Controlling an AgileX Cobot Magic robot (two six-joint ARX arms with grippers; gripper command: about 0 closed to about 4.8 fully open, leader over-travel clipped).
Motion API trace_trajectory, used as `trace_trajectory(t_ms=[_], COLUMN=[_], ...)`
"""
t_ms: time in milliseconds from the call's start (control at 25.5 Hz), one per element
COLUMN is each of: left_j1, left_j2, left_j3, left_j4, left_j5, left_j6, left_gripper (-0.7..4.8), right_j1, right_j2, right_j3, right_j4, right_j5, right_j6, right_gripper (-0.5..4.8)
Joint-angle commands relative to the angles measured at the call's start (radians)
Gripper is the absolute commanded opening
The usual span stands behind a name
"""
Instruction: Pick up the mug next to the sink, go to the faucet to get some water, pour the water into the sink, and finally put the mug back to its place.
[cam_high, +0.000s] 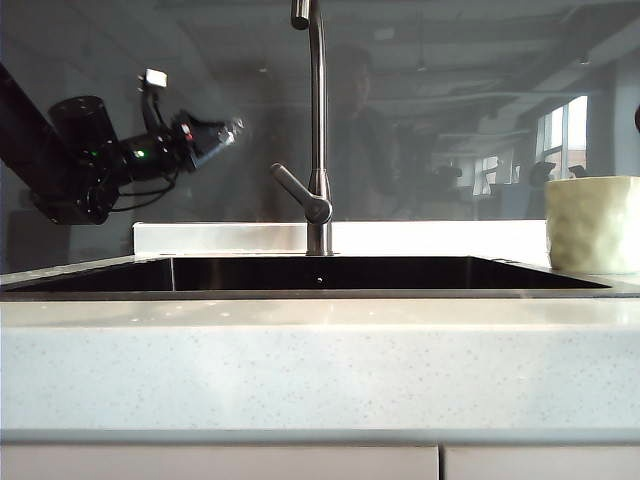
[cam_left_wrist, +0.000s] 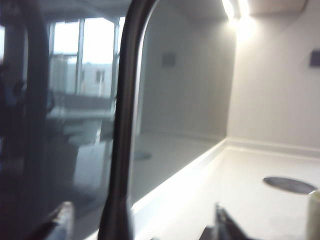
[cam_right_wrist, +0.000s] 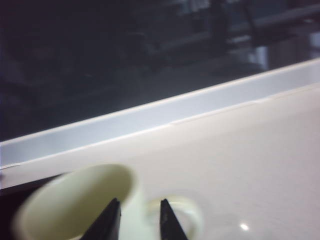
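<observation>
The pale cream mug (cam_high: 593, 225) stands upright on the counter just right of the dark sink (cam_high: 320, 272), with nothing touching it. From above, my right gripper (cam_right_wrist: 139, 220) looks down on the mug (cam_right_wrist: 75, 202) and its handle (cam_right_wrist: 182, 210). Its black fingers are closing and hold nothing. This gripper is outside the exterior view. The steel faucet (cam_high: 318, 120) rises behind the sink. My left gripper (cam_high: 228, 130) hovers high to its left, open. The faucet's neck (cam_left_wrist: 122, 125) shows between the spread fingers of that gripper (cam_left_wrist: 142, 227), and I cannot tell whether they touch it.
The faucet's lever (cam_high: 298, 190) angles out toward the left arm. A dark glass wall (cam_high: 450, 110) runs behind a low white ledge (cam_high: 430, 237). The speckled counter (cam_high: 320, 360) spans the front. A dark round spot (cam_left_wrist: 289, 184) marks the counter beyond the mug's edge (cam_left_wrist: 314, 215).
</observation>
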Motion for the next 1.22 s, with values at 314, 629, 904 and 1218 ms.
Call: trace_trajectory(t_ms=[314, 629, 904, 1218], left_j1=[0.061, 0.119, 0.154, 0.159], left_j2=[-0.131, -0.352, -0.478, -0.487], left_j3=[0.005, 0.005, 0.005, 0.005], left_j4=[0.198, 0.084, 0.038, 0.027], left_j5=[0.099, 0.171, 0.294, 0.332], left_j6=[-0.426, -0.478, -0.564, -0.648], left_gripper=[-0.02, 0.02, -0.01, -0.03], right_j1=[0.142, 0.144, 0.144, 0.144], right_j2=[-0.441, -0.943, -1.132, -1.131], right_j3=[-0.026, -0.008, 0.005, 0.005], right_j4=[-0.333, -0.942, -1.191, -1.22], right_j5=[-0.005, 0.028, -0.003, 0.031], right_j6=[0.029, 0.021, 0.021, 0.021], right_gripper=[-0.06, -0.06, -0.06, -0.05])
